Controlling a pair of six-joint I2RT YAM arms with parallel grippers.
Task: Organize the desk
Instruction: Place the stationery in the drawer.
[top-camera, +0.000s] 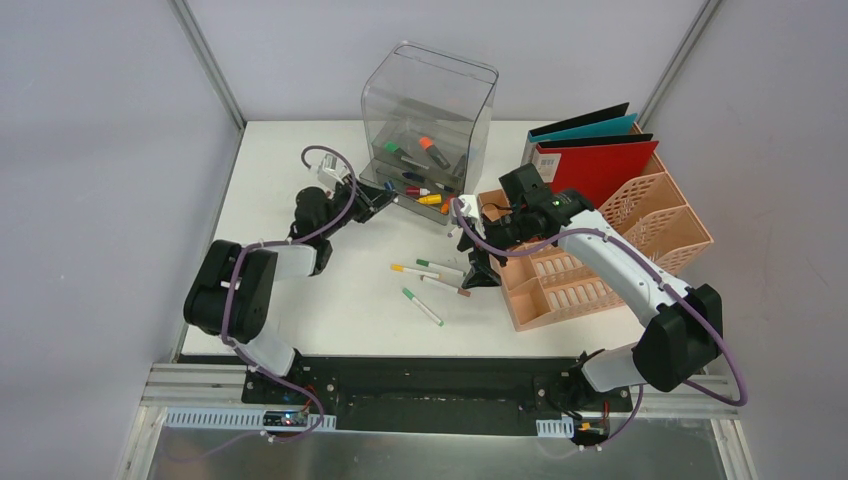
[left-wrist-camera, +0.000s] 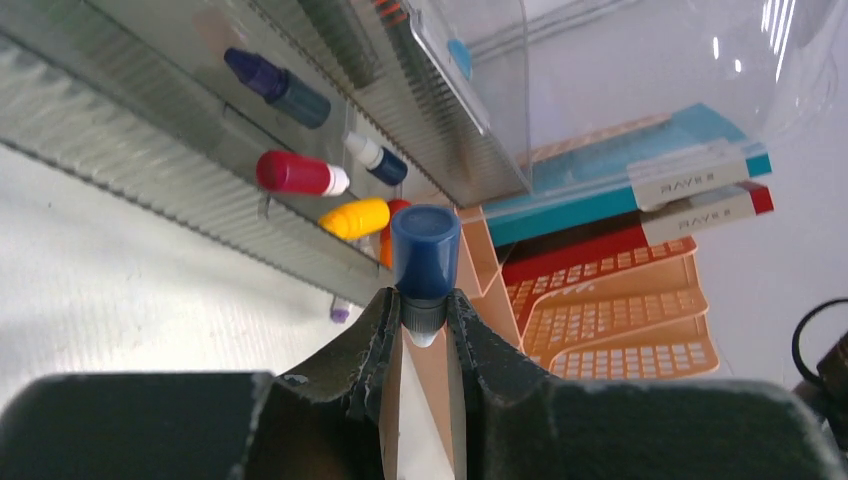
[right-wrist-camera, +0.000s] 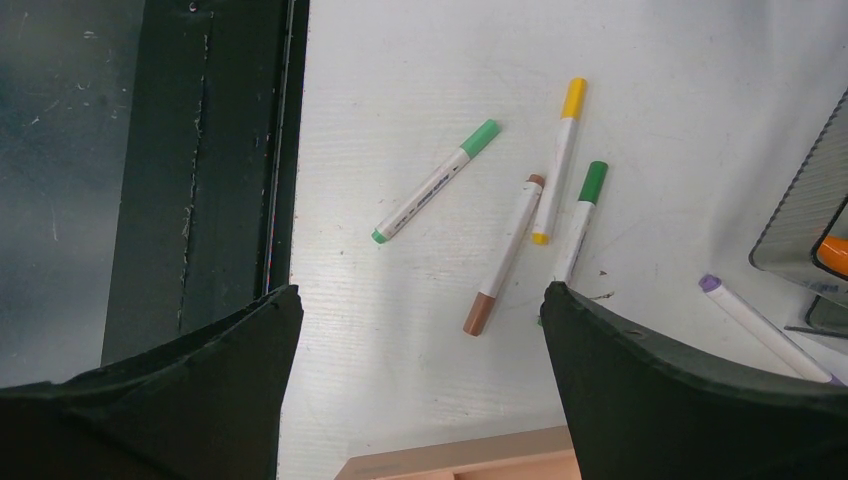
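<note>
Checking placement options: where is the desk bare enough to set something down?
Bare: the back-left corner of the desk, left of the clear drawer box, and the front strip between the loose markers and the black edge. Crowded: the middle, between drawer box and peach rack.

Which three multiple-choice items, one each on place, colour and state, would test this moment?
1. The loose white-barrelled markers below the right gripper lie:
A) on the flat white desk
B) in a metal tray
C) on a shelf

2. The cap of the held marker in the left gripper is:
A) yellow
B) dark blue
C) green

3. The right gripper is:
A) shut on a pen
B) shut on a folder
C) open and empty

Answers:
1 A, the right wrist view shows them on bare tabletop.
2 B, the blue cap stands up out of the closed grip.
3 C, its jaws stand wide apart with nothing between them.
</note>
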